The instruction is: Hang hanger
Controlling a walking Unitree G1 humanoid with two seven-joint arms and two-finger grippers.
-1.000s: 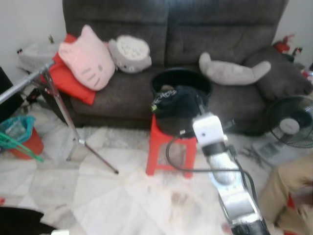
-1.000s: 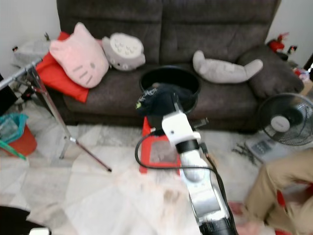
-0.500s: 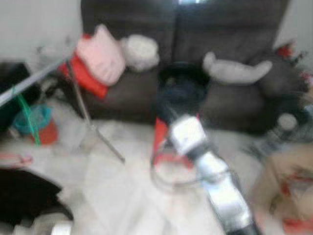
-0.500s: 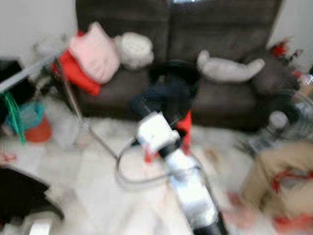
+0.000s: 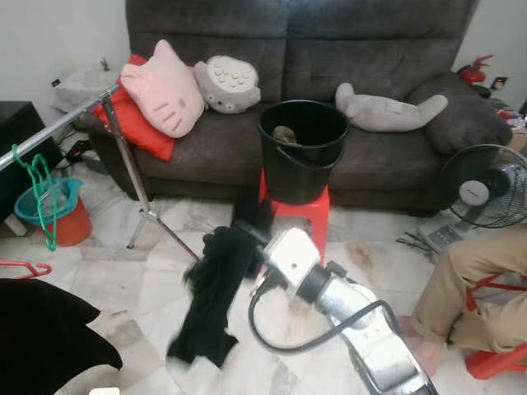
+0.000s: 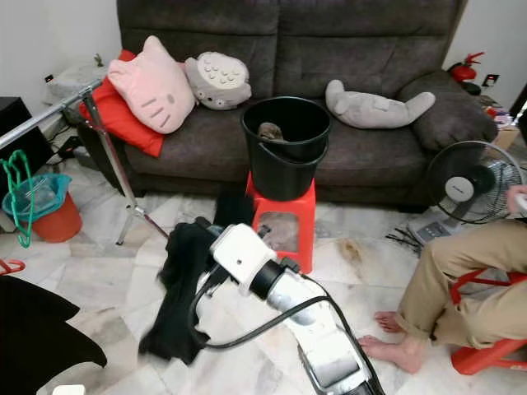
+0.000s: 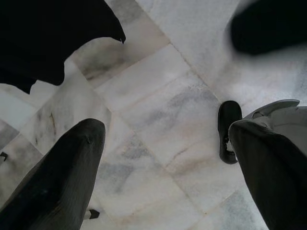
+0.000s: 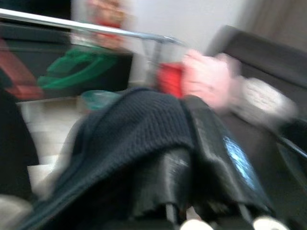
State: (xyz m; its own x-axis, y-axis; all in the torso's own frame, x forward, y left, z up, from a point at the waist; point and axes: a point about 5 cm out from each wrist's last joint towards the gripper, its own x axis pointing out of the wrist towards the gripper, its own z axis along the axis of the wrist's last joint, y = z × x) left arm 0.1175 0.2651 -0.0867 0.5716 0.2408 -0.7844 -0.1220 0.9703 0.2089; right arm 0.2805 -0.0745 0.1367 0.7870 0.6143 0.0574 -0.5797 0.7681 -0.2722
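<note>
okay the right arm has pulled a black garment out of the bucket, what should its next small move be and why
Probably swing the right claw toward the robot's left, nearer the metal rail. The claw is shut on the black garment, which dangles close to the floor, while the green hanger hangs on that rail, away from the garment.

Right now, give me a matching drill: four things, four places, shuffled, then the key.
Things:
1. bucket
2. green hanger
3. black garment
4. pink pillow

Places:
A. on the sofa
B. in the right gripper
C. on the red stool
D. on the rail

Pairs: 1-C, 2-D, 3-B, 4-A
</note>
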